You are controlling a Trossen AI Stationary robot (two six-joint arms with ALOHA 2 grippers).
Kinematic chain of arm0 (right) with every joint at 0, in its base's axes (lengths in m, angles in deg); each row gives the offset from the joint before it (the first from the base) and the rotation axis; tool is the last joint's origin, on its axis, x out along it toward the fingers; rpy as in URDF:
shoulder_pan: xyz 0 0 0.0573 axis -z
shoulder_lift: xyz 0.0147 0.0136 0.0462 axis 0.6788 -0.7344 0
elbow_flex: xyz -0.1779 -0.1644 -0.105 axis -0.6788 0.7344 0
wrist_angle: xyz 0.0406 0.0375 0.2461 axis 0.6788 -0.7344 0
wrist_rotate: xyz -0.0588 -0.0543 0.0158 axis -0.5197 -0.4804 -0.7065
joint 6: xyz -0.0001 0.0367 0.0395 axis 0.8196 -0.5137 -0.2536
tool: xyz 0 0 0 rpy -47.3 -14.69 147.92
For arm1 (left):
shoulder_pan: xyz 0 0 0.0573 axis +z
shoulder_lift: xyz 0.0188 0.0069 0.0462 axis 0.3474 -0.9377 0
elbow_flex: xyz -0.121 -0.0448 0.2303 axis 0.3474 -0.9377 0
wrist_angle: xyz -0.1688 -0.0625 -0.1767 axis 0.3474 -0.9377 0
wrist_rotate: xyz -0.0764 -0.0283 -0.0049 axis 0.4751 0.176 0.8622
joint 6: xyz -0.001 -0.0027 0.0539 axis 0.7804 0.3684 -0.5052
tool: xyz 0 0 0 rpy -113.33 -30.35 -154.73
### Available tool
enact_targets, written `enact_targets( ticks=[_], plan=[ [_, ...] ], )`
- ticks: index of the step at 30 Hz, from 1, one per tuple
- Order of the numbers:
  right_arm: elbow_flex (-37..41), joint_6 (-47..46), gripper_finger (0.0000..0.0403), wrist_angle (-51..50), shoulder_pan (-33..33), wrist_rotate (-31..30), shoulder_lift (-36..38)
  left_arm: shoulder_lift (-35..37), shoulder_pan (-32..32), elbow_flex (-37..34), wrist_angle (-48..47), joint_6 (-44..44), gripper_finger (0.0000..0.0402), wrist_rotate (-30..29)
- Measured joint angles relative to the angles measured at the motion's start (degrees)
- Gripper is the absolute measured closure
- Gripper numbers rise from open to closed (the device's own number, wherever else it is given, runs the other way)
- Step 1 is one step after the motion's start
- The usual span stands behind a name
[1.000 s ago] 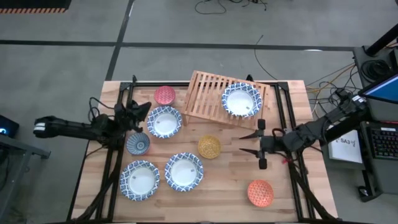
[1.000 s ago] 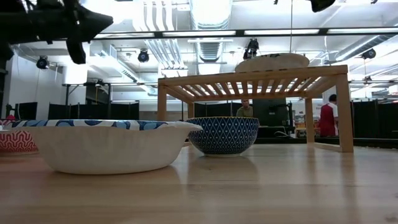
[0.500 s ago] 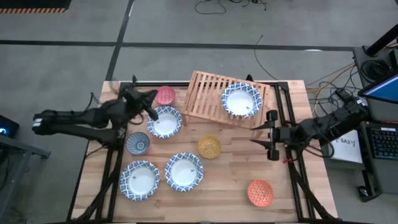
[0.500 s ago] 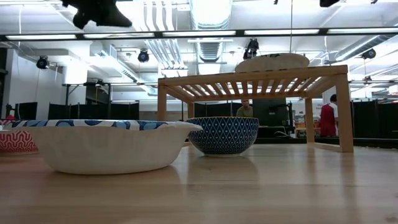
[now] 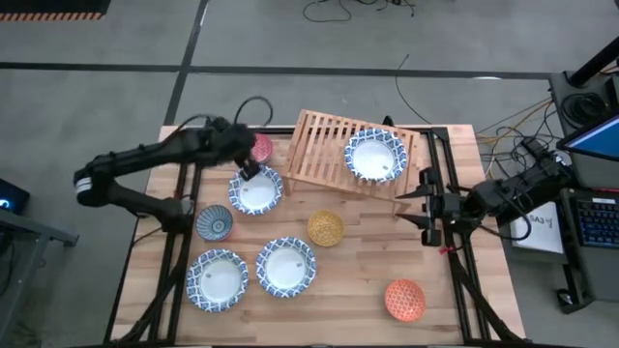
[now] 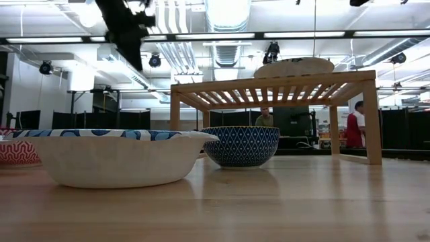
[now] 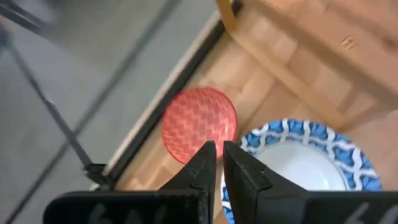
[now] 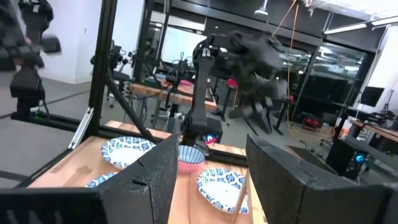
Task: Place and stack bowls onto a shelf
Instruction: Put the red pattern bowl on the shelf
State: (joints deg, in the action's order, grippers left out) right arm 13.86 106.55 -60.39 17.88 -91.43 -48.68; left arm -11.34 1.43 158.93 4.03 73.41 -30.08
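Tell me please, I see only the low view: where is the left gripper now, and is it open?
Observer: The left gripper is shut and empty, over the rim of a wide patterned bowl left of the shelf.
Operator: What lies just beyond it?
Observer: The pink-red bowl, beside that wide bowl.
Operator: And the right arm?
Observer: The right gripper is open, holding nothing, near the table's right edge.

I see the shelf [image 5: 353, 153] at the surface's [image 5: 455, 300] far edge, one bowl [image 5: 375, 158] on its right part. Seven bowls [image 5: 286, 266] lie on the surface, mostly left of and before it.
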Motion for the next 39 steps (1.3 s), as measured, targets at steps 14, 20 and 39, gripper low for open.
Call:
enact_targets(
  ticks=[14,20,39],
  plan=[
    [0.1,-0.6,0.0225,-1.4,0.0,0.0,0.0,-18.7,30.3,0.0,10.8,-3.3,0.0399,33.4],
    [0.1,-0.6,0.0225,-1.7,0.0,0.0,0.0,-21.1,28.7,-0.1,10.5,-12.5,0.0391,38.9],
    [0.1,-0.4,0.0225,-2.1,0.0,-0.1,0.0,-21.5,23.4,-0.8,11.1,-6.7,0.0226,34.0]
  ],
)
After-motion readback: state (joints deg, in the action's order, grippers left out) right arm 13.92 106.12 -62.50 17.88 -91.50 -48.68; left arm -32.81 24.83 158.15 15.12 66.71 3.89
